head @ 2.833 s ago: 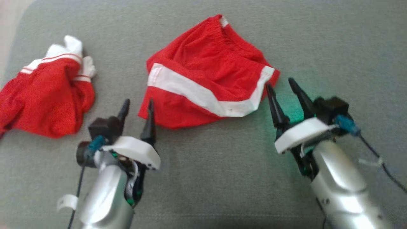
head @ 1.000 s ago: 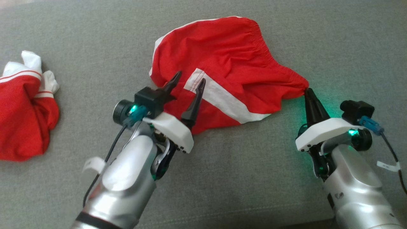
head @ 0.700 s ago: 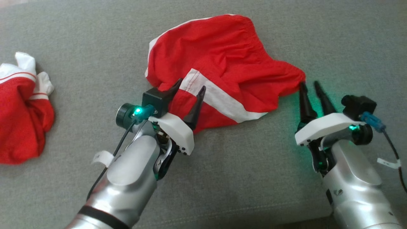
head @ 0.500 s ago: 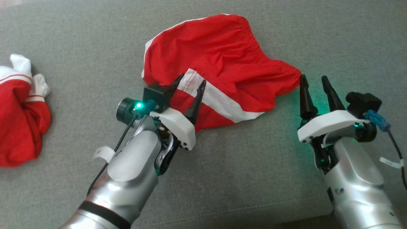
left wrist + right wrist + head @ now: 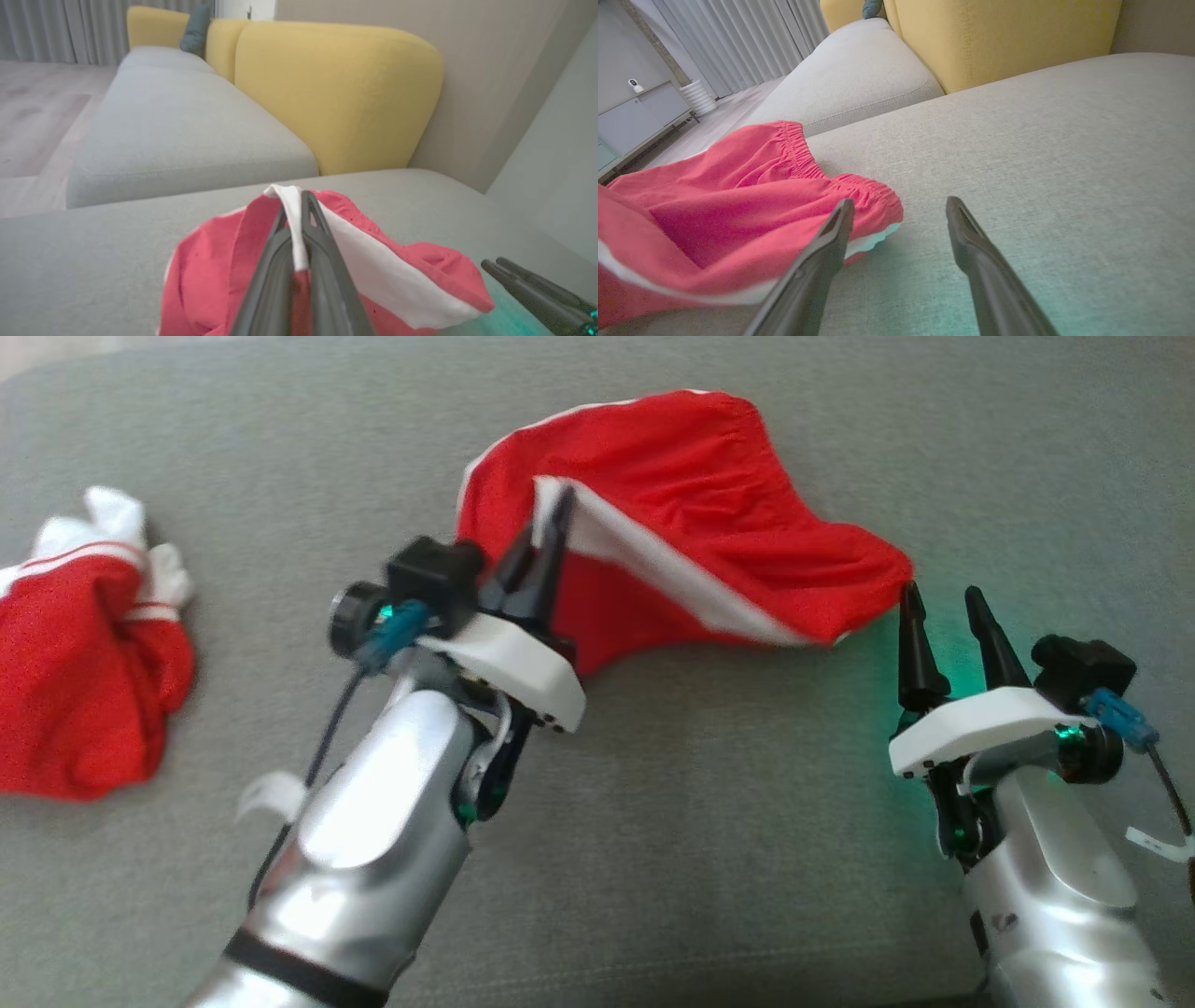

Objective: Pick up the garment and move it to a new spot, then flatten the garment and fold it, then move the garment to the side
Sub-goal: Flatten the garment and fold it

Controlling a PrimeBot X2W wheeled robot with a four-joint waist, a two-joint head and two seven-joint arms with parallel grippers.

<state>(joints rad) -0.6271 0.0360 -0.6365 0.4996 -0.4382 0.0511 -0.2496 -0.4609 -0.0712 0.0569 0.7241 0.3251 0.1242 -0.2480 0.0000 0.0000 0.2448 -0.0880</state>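
At nine o'clock in our head view we see a crumpled red and white garment [image 5: 89, 653] lying on the grey sofa seat [image 5: 672, 859], well apart from everything else. Near twelve o'clock our left gripper [image 5: 553, 513] has its jaws clamped together on the white stripe [image 5: 644, 565] of the red shorts [image 5: 738, 504]. In our left wrist view that stripe [image 5: 292, 210] is pinched between the two fingers, and the cloth rises to a peak there. The shorts spread from twelve toward two o'clock, their lower part resting on the seat. Between two and three o'clock our right gripper [image 5: 940, 590] stands with jaws apart, holding nothing, its left finger just beside the shorts' right corner. Beyond the seat we see a yellow backrest [image 5: 336, 93].
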